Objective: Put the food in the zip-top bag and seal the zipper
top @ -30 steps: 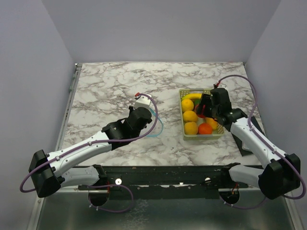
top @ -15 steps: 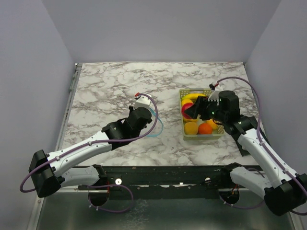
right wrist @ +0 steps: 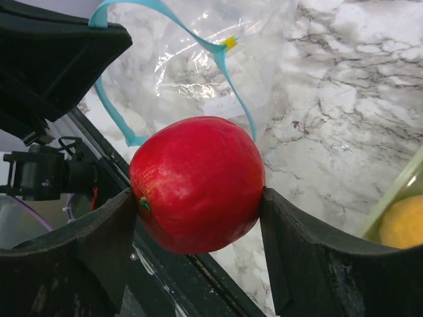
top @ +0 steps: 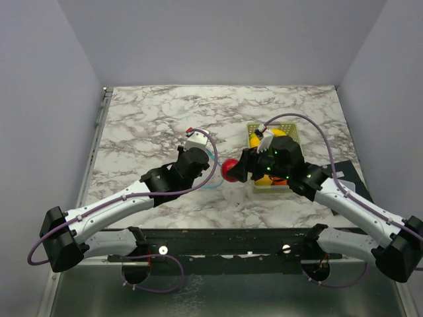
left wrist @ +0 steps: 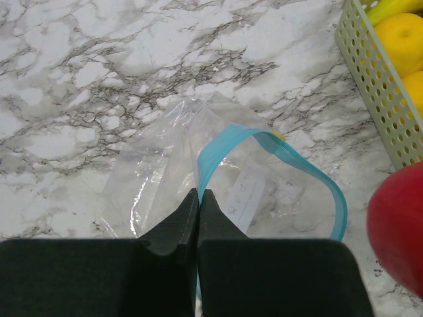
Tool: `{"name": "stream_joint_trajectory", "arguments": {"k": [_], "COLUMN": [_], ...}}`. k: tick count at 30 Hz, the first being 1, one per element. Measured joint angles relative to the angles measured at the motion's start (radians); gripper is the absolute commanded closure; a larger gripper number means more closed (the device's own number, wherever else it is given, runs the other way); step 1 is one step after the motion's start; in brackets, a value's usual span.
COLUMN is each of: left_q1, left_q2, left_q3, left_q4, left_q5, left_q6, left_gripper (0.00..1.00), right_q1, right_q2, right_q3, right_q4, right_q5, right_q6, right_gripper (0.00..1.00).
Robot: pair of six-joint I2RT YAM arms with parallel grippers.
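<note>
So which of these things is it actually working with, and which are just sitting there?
Part of the job: red apple in the right gripper; zip-top bag with its blue zipper, pinched by the left gripper; banana and yellow round fruit waiting in the slotted basket.
Just there: the basket itself; the marble table.

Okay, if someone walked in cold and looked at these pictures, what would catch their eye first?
The bright red apple stands out most, pinched in the right gripper above the marble table, between the basket and the zip-top bag. Next comes the bag's light blue zipper, standing open in a loop, with the left gripper shut on its near edge.
</note>
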Motion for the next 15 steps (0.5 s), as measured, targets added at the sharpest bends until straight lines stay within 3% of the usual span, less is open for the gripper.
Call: {"name": "stream_joint_trajectory", "arguments": {"k": [8, 15], "left_q1": [0.000, 0.000], "left_q2": [0.000, 0.000], "left_q3": [0.000, 0.000], "left_q4": [0.000, 0.000], "left_q5": [0.000, 0.000], "left_q6": [0.000, 0.000], "left_gripper": [1.00, 1.00], "right_q1": [0.150, 0.200], "right_q2": [0.170, 0.277], "right_q3": [0.048, 0.103], "right_q4": [0.057, 0.125], "right_q5": [0.134, 0.238], "right_q6": [0.024, 0.047], "right_gripper": [0.74, 0.73]}}
